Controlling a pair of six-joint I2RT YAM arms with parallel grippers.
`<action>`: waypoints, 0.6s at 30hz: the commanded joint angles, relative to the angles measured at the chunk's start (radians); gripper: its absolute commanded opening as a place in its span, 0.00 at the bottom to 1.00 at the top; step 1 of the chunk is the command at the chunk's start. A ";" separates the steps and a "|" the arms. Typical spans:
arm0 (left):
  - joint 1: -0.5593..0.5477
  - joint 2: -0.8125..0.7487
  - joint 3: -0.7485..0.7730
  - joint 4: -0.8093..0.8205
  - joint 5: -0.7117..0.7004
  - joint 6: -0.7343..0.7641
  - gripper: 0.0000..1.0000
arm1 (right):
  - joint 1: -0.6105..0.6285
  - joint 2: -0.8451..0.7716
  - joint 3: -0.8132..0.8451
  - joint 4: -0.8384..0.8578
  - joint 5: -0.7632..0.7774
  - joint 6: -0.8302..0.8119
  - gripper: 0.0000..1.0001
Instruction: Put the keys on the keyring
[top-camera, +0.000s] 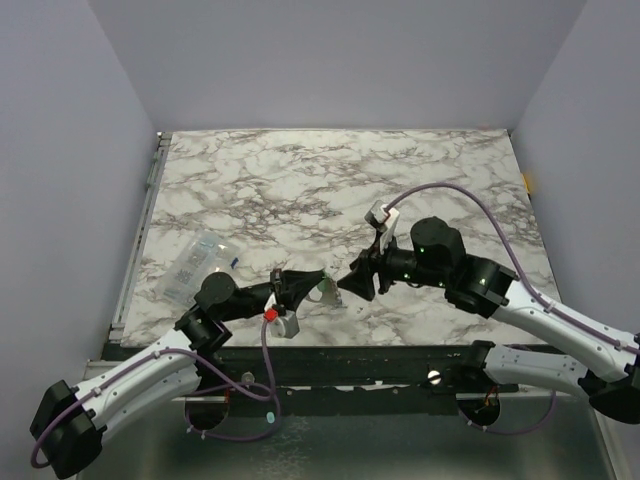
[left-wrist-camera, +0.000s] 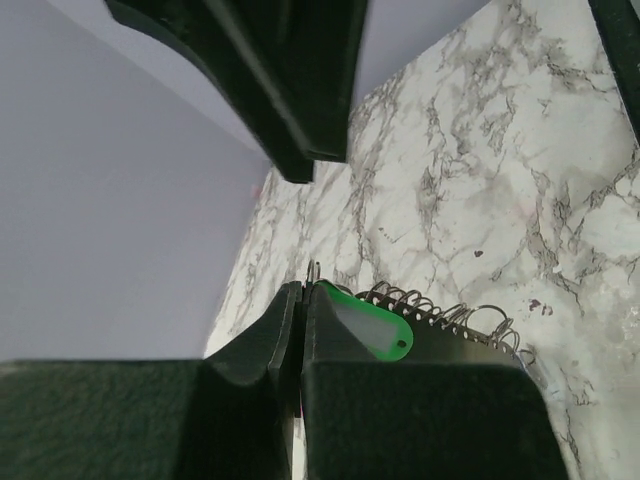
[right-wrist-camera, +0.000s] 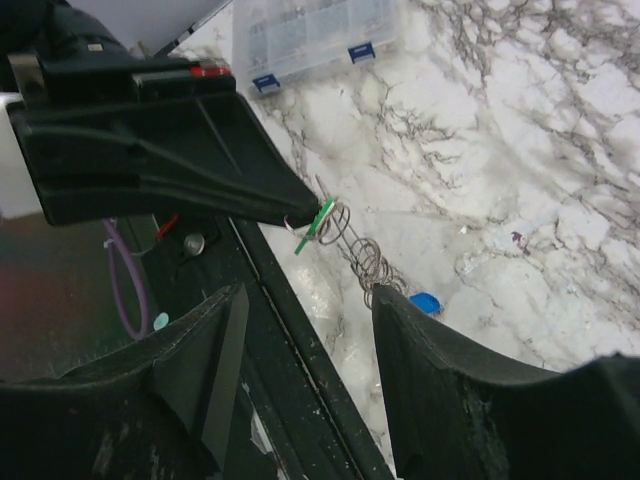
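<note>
My left gripper (top-camera: 316, 284) is shut, well above the table. In the left wrist view a thin metal ring of the silvery keyring (left-wrist-camera: 313, 272) pokes out between its closed fingertips (left-wrist-camera: 302, 292). The green key (left-wrist-camera: 366, 322) lies against the outer side of one finger. A string of wire loops (left-wrist-camera: 450, 312) trails from the grip. The right wrist view shows the green key (right-wrist-camera: 318, 222) edge-on at the left fingers, the loops (right-wrist-camera: 358, 250) hanging in the air, and the blue key (right-wrist-camera: 425, 302) hanging at their end. My right gripper (right-wrist-camera: 310, 296) is open and empty, facing the left one (top-camera: 352, 283).
A clear plastic compartment box with small blue latches (top-camera: 197, 262) lies at the left of the marble table (top-camera: 330, 180); it also shows in the right wrist view (right-wrist-camera: 310, 30). The table's dark front rail (right-wrist-camera: 300, 360) runs along its near edge.
</note>
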 joint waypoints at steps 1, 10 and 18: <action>-0.005 0.025 0.070 0.013 -0.076 -0.136 0.00 | 0.004 -0.060 -0.168 0.267 -0.097 0.042 0.60; -0.006 0.125 0.175 0.062 -0.359 -0.634 0.00 | 0.004 -0.104 -0.330 0.549 0.011 0.091 0.62; -0.007 0.171 0.223 0.052 -0.495 -0.903 0.00 | 0.004 -0.017 -0.359 0.739 0.096 0.113 0.65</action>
